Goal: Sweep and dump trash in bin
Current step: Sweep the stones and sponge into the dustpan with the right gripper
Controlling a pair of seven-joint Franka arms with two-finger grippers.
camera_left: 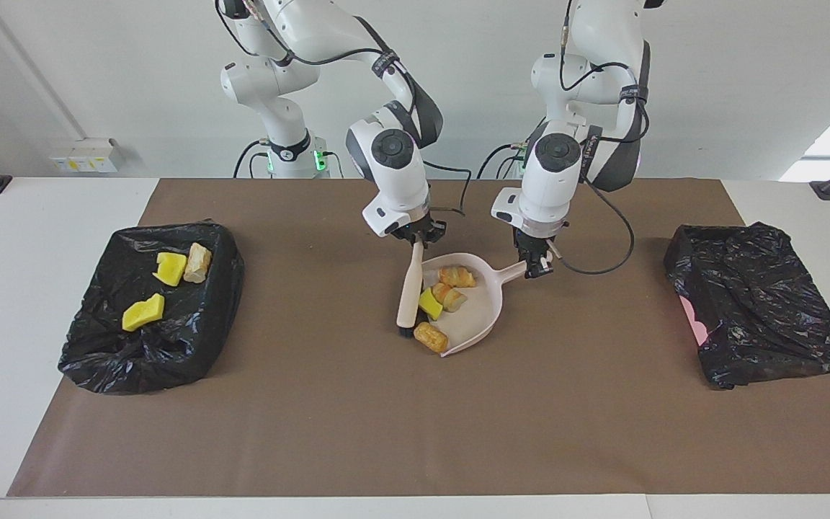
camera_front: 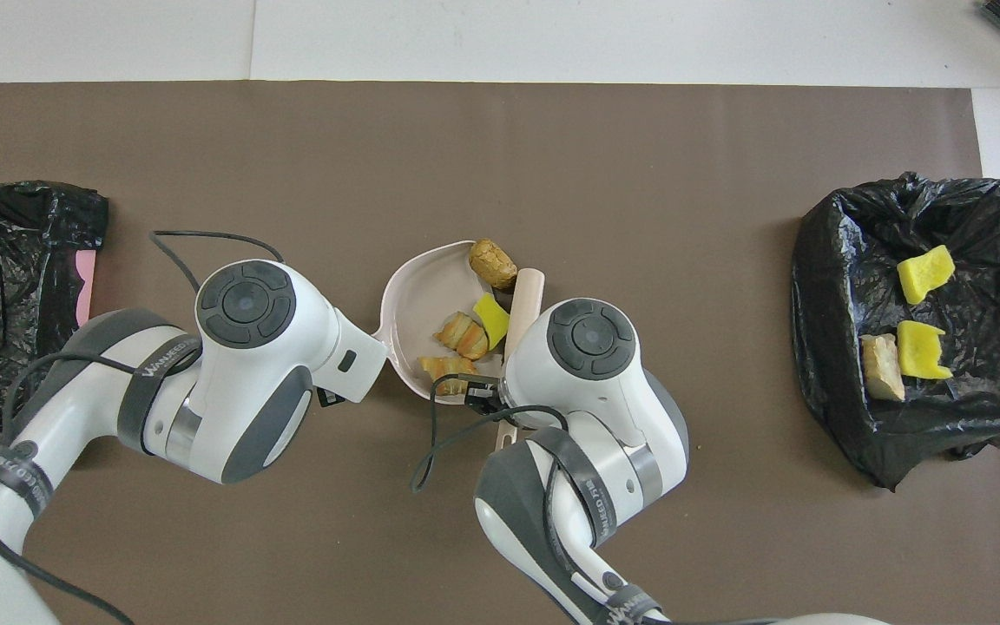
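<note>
My left gripper (camera_left: 536, 264) is shut on the handle of the beige dustpan (camera_left: 480, 311), which lies flat on the brown mat. My right gripper (camera_left: 418, 238) is shut on the handle of the beige brush (camera_left: 409, 292), whose bristles stand at the pan's open mouth. Inside the pan lie a yellow sponge piece (camera_left: 429, 303) and two bread-like lumps (camera_left: 456, 277); a third lump (camera_left: 431, 336) sits on the pan's lip. From overhead the pan (camera_front: 417, 295), brush (camera_front: 526, 295) and trash (camera_front: 491, 318) show between both wrists.
A black-bagged bin (camera_left: 98, 346) stands at the right arm's end of the table, holding two yellow pieces (camera_left: 143, 312) and a bread lump (camera_left: 197, 262). A second black bag (camera_left: 757, 310) lies at the left arm's end. The brown mat (camera_left: 386, 432) covers the table's middle.
</note>
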